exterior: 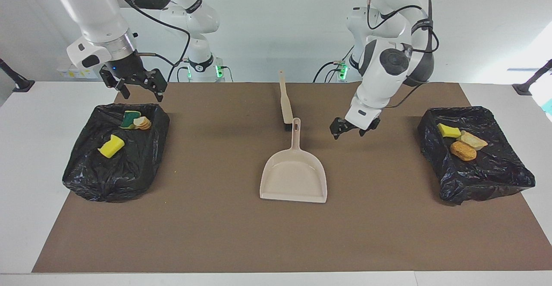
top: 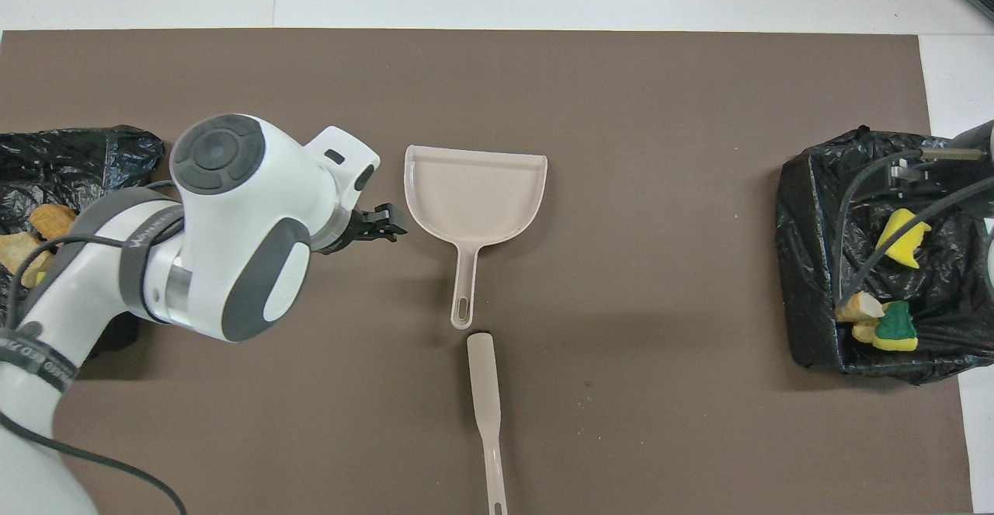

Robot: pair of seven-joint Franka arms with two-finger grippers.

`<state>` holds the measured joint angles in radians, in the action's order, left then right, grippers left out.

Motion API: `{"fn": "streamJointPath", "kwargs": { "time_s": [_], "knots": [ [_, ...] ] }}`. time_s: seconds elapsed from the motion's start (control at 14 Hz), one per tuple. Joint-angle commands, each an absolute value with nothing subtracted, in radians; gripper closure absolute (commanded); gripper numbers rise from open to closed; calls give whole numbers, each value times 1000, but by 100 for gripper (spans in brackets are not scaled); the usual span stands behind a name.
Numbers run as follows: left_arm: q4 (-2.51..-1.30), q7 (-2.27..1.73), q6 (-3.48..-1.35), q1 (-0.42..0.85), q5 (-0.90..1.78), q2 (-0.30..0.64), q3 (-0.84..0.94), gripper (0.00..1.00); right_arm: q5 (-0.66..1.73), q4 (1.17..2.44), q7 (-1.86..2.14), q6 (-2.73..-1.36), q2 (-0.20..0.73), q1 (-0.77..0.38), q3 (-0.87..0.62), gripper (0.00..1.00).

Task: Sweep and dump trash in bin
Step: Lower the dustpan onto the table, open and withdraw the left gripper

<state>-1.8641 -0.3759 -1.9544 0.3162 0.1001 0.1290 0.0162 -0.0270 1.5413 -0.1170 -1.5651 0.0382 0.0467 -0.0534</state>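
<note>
Brown mat [exterior: 215, 234]: left pincer [exterior: 348, 130] raised beside dustpan [exterior: 293, 178], agape (empty).

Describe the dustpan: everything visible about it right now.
The dustpan is pale beige, apparently smooth plastic: a wide shallow scoop with raised side and back walls, plus a slim straight handle with a hanging slot at its tip. It lies flat and empty mid-mat, open lip pointing away from the robots, handle toward them. The brush lies nearer the robots, its head just off the handle tip; whether they touch is unclear. Nothing grips the dustpan: the left gripper hangs open over bare mat beside the handle.
</note>
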Motion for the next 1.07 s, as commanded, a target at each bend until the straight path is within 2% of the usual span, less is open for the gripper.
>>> {"fn": "streamJointPath", "kwargs": {
  "time_s": [0.0,0.36,0.72,1.0],
  "knots": [
    [-1882,-199,-1846,195,92,49,26,0,-15,1568,-138,-1588,18,58,-60,0],
    [-1865,61,-1718,22,86,-50,26,0,-15,1568,-138,-1588,18,58,-60,0],
    [-1711,51,-1562,15,17,-80,25,0,-15,1568,-138,-1588,18,58,-60,0],
    [-1690,48,-1517,12,17,-153,18,0,-15,1568,-138,-1588,18,58,-60,0]
  ]
}}
